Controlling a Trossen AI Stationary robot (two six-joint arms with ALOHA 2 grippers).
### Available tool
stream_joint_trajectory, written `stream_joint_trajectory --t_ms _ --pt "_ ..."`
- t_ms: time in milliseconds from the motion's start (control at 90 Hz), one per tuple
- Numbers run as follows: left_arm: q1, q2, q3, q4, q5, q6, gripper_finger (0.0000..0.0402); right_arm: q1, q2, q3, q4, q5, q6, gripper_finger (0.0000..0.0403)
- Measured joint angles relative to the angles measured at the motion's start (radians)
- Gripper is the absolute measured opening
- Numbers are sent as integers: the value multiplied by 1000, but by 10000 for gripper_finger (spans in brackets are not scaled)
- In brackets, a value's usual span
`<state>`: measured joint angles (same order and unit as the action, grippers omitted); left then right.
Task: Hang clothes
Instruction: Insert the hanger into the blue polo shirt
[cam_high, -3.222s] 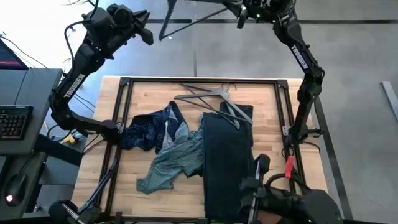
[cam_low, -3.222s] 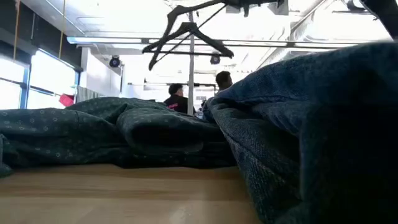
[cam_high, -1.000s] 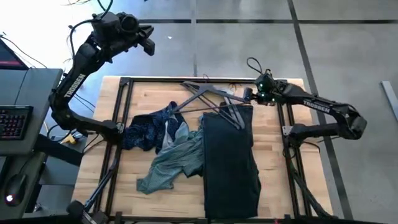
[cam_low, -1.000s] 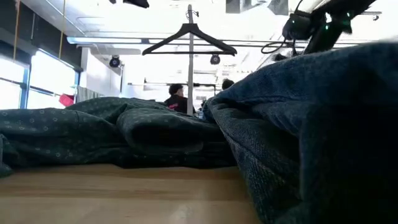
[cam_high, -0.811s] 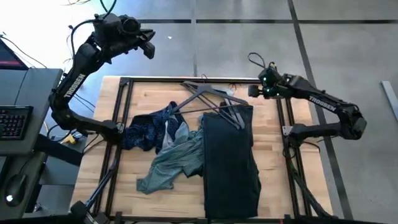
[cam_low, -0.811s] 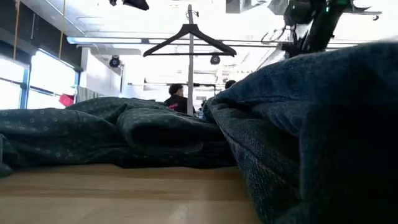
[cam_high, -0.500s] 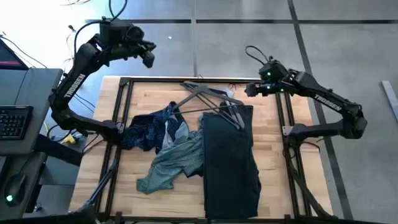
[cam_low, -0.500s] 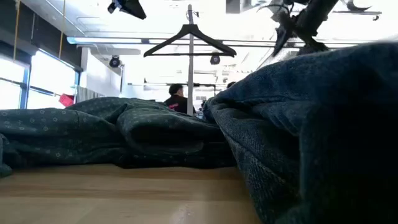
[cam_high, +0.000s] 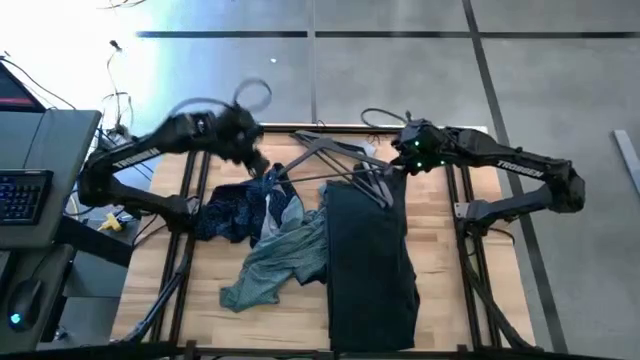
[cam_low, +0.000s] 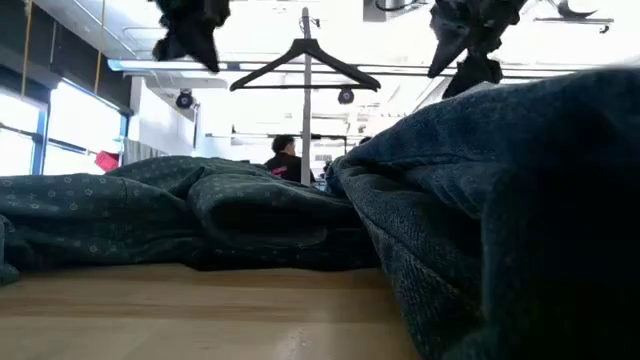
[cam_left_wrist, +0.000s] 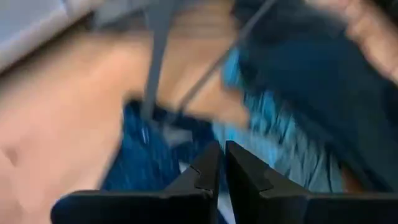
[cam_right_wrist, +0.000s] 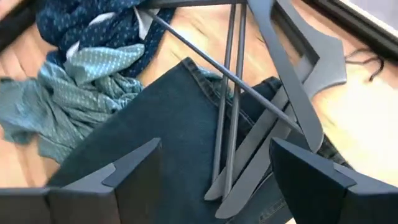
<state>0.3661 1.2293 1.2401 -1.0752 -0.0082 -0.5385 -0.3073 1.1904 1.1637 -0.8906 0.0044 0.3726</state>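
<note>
Three garments lie on the wooden table: black trousers, a navy dotted shirt and a teal shirt partly under the navy one. Grey hangers lie crossed on the trousers' far end. My left gripper is shut and hovers over the navy shirt's far edge, blurred by motion. My right gripper is open above the hangers, its fingers on either side of them in the right wrist view. Both grippers show high in the low view.
A black metal frame runs around the tabletop. One dark hanger hangs on a rail beyond the far edge. A desk with a keyboard stands to the left. People sit in the room behind.
My left gripper has swung from high beyond the far left corner down and toward the table's middle, ending just above the navy shirt. My right gripper has come down from high beyond the table's far edge to just above the hangers. The clothes and hangers have not moved.
</note>
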Motion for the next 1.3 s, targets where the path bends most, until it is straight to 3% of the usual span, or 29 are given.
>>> stream_joint_trajectory --t_ms 178,367,467,589,700,822,867,1100,1300 --pt "-7 31 -210 56 16 -105 56 57 0 0 5 18 -33 274" --pt "42 81 -420 353 59 -147 136 116 0 0 4 46 -35 274" --pt "55 119 -477 470 52 -165 168 145 0 0 2 77 9 274" --pt "67 186 -487 475 -12 -169 183 177 0 0 4 102 13 274" --pt "67 235 -487 489 -5 -119 149 194 0 0 -5 105 14 274" --pt "67 252 -478 483 62 -81 40 208 0 0 -8 151 16 274" --pt "67 247 -459 448 98 -86 17 212 0 0 -10 171 13 274" --pt "38 132 -194 108 146 -95 1 205 -3 0 -6 187 -18 274" --pt "33 48 25 29 125 -146 0 201 -3 0 14 188 -41 274"
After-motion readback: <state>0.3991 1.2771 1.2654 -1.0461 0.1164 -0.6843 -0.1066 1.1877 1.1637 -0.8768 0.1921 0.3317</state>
